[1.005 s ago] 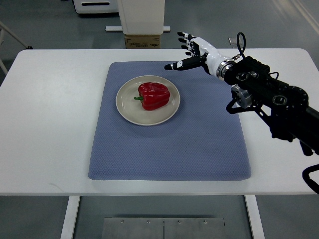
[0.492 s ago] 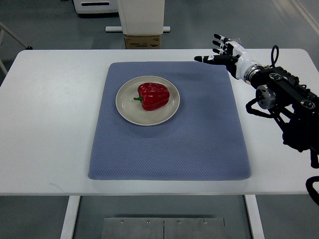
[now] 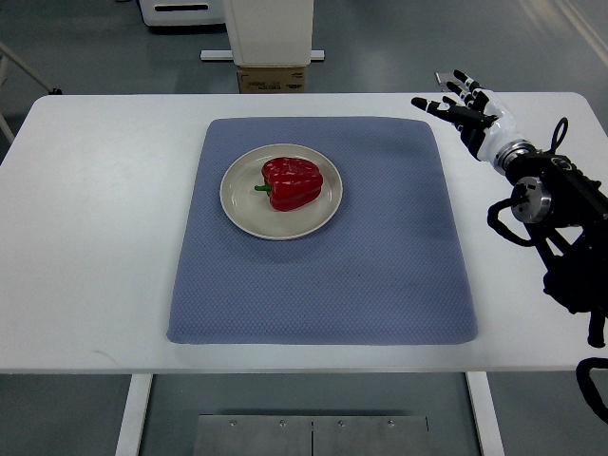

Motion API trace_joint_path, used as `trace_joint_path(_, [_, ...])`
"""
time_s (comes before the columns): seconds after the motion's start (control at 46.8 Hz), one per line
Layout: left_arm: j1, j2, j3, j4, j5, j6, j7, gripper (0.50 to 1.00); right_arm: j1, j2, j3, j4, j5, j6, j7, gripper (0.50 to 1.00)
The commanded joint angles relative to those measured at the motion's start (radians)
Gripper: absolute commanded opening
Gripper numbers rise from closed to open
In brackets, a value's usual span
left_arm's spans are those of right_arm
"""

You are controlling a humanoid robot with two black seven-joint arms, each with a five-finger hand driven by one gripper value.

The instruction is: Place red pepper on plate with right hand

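Note:
A red pepper (image 3: 292, 182) with a green stem lies on a round cream plate (image 3: 241, 212), on the left half of the blue mat. My right hand (image 3: 460, 101) is at the table's far right, beyond the mat's back right corner, far from the plate. Its fingers are spread and hold nothing. The black right arm (image 3: 560, 218) runs down along the picture's right edge. No left arm shows.
A blue mat (image 3: 380, 275) covers the middle of the white table (image 3: 85, 247). A cardboard box (image 3: 272, 79) and a white post base stand on the floor behind the table's far edge.
My right hand has drawn back to the right, from near the plate to beyond the mat's back right corner. The pepper stays on the plate.

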Motion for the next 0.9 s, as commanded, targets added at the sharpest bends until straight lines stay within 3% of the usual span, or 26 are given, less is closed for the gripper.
trace_joint_path(0.0, [0.0, 0.0, 0.0, 0.0, 0.0, 0.0, 0.0, 1.0, -0.008, 0.005, 0.027, 0.0, 0.0, -0.001, 0.016, 1.0])
trace_joint_path(0.877, [0.0, 0.0, 0.0, 0.0, 0.0, 0.0, 0.0, 1.0, -0.097, 0.065, 0.104, 0.033, 0.064, -0.009, 0.033, 1.0])
